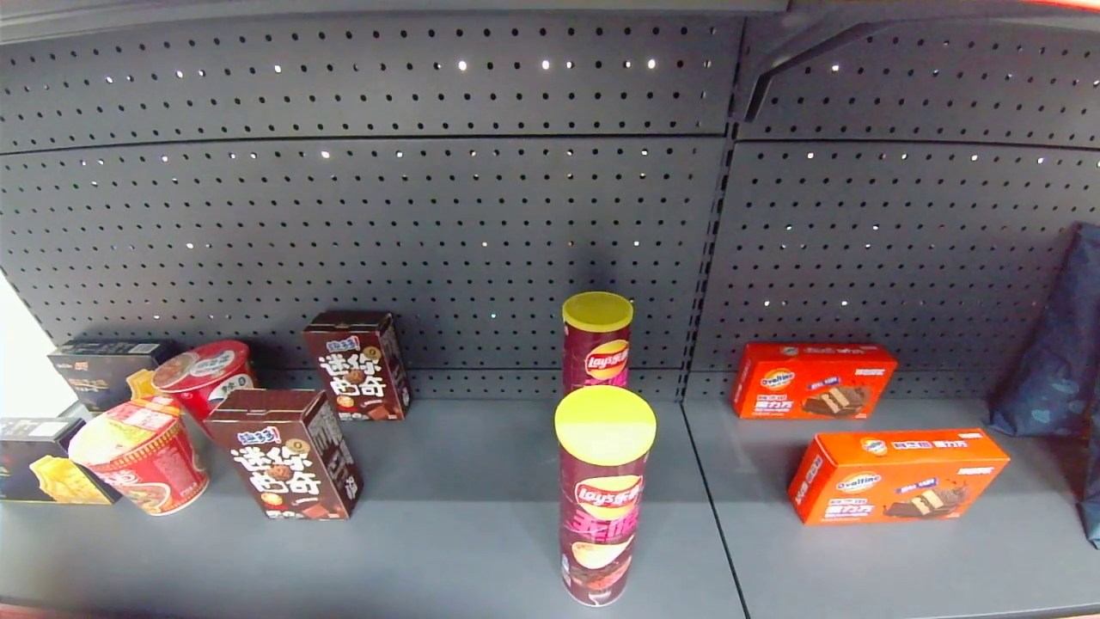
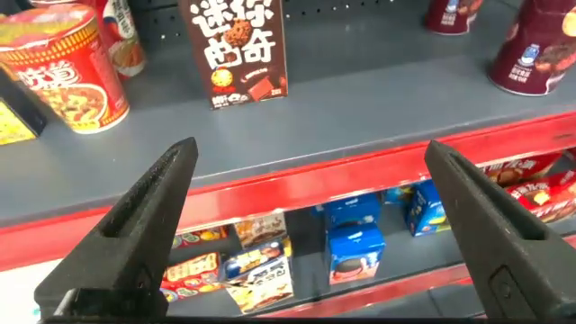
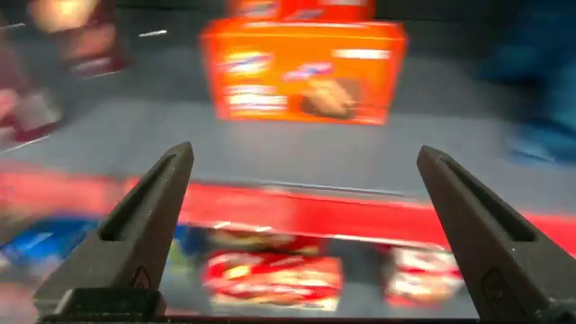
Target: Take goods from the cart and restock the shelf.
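Grey steel shelf (image 1: 481, 524), two bays wide, backed by a perforated back panel (image 1: 430, 215) of the same grey, with a red front edge (image 2: 360, 171) along its lip. Dark blue bag (image 1: 1053, 352), slumped against the panel at the far right end. Orange boxes, two, lying flat in the right bay: rear orange box (image 1: 812, 380) close to the panel, front orange box (image 1: 896, 475) nearer the lip and a little to the right, the two apart. Brown boxes, two, upright in the left bay: front brown box (image 1: 288, 453) towards the lip, rear brown box (image 1: 357, 364) by the panel. Chip cans, two, upright with yellow lids, beside the bay divide: front chip can (image 1: 604, 499) stands directly before rear chip can (image 1: 596, 344) and hides its lower part. Noodle cups, two, red, left of the brown boxes: front noodle cup (image 1: 142, 456) just beside the front brown box, rear noodle cup (image 1: 206, 371) behind it. Black boxes, two (image 1: 103, 370) (image 1: 39, 460), at the far left end, partly covered by the cups. Lower shelf, under the red edge: small blue cartons (image 2: 355, 252) among mixed packets. Left claw (image 2: 310, 151), out before the lip, facing the front brown box and front noodle cup, fingers spread wide. Right claw (image 3: 303, 155), out before the lip, facing the front orange box, fingers likewise spread wide.
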`<state>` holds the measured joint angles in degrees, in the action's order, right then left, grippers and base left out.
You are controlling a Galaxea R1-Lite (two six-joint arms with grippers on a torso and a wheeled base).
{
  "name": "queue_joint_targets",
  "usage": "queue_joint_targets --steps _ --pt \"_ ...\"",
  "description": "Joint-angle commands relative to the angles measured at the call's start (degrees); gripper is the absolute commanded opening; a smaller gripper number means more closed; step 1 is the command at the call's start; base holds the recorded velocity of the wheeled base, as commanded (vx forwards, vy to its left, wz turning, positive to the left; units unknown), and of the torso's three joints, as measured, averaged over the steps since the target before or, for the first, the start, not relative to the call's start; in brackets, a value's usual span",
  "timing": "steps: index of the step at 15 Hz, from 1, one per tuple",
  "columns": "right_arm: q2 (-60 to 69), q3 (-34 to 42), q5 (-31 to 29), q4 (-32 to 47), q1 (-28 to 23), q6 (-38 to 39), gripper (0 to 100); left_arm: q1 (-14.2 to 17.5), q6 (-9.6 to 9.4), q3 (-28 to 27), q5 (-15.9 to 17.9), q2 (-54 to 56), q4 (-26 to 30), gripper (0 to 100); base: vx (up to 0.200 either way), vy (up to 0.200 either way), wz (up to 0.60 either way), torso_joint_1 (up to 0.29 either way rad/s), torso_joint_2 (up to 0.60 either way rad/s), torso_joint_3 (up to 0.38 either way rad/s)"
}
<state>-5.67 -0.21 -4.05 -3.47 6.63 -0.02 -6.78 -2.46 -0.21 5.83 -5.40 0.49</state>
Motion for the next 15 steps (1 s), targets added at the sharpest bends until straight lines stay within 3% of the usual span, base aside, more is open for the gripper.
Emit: queue_joint_targets --steps 1,3,5,7,11,15 --pt "0.13 0.12 -7.03 -0.30 -0.04 0.29 100 0.01 0.53 0.12 -0.29 -0.22 -0.14 100 0.000 0.000 0.00 0.000 0.00 0.000" --pt "0.13 0.21 -5.97 -0.30 0.05 -0.15 100 0.01 1.23 0.12 -1.52 -0.22 -0.14 100 0.000 0.000 0.00 0.000 0.00 0.000" --pt "0.13 0.12 2.38 -0.04 -0.04 -0.33 100 -0.08 1.14 0.12 -1.43 -0.22 -0.14 100 0.000 0.000 0.00 0.000 0.00 0.000" --pt "0.13 -0.41 6.60 1.10 0.05 -0.94 100 -0.08 1.06 0.12 -0.47 -0.22 -0.14 100 0.000 0.000 0.00 0.000 0.00 0.000" --pt "0.13 -0.41 -0.35 1.28 0.05 3.01 100 0.01 1.14 0.12 -0.38 -0.22 -0.22 100 0.000 0.000 0.00 0.000 0.00 0.000" --pt "0.13 -0.32 2.90 1.10 0.05 2.75 100 0.01 1.23 0.12 -0.55 -0.22 -0.22 100 0.000 0.000 0.00 0.000 0.00 0.000"
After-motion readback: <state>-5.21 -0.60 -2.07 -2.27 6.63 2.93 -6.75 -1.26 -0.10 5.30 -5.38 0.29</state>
